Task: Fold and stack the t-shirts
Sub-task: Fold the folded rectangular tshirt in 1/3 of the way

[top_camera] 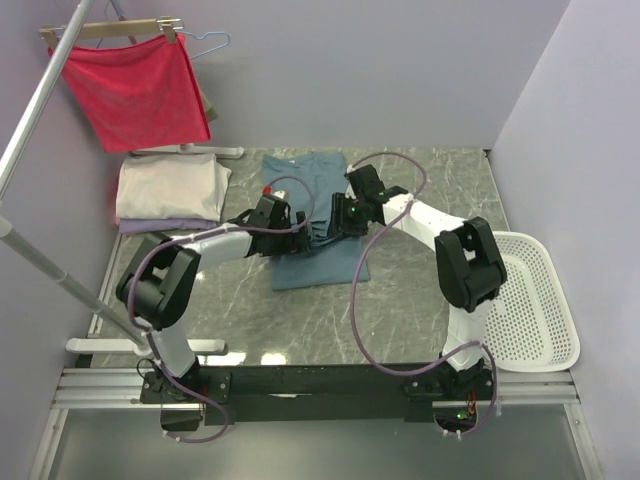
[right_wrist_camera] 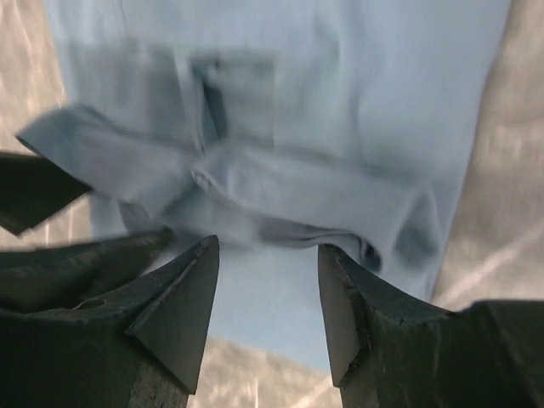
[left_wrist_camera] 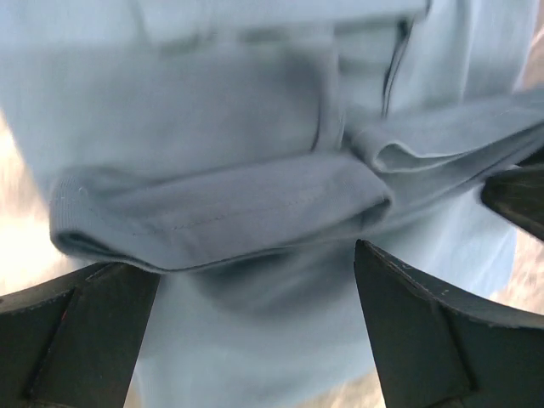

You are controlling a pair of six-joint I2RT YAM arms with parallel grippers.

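Marble desk (top_camera: pixel 250 320) carries the blue tee (top_camera: pixel 305 268), sleeves (left_wrist_camera: pixel 221 212) folded inward to narrow it. Left end effector (top_camera: pixel 300 230) stands wide, right end effector (top_camera: pixel 333 226) half wide; both hold nothing.

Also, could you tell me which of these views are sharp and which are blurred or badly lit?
Top view: sharp and evenly lit, the tee crisp. Left wrist: folded sleeve blurred, table at left blown out. Right wrist: soft all over, the right pincer nearly black.

Teal-blue t-shirt (top_camera: pixel 303 172); cream folded tee (top_camera: pixel 168 188); red cloth (top_camera: pixel 135 90); grey marbled table (top_camera: pixel 420 180)
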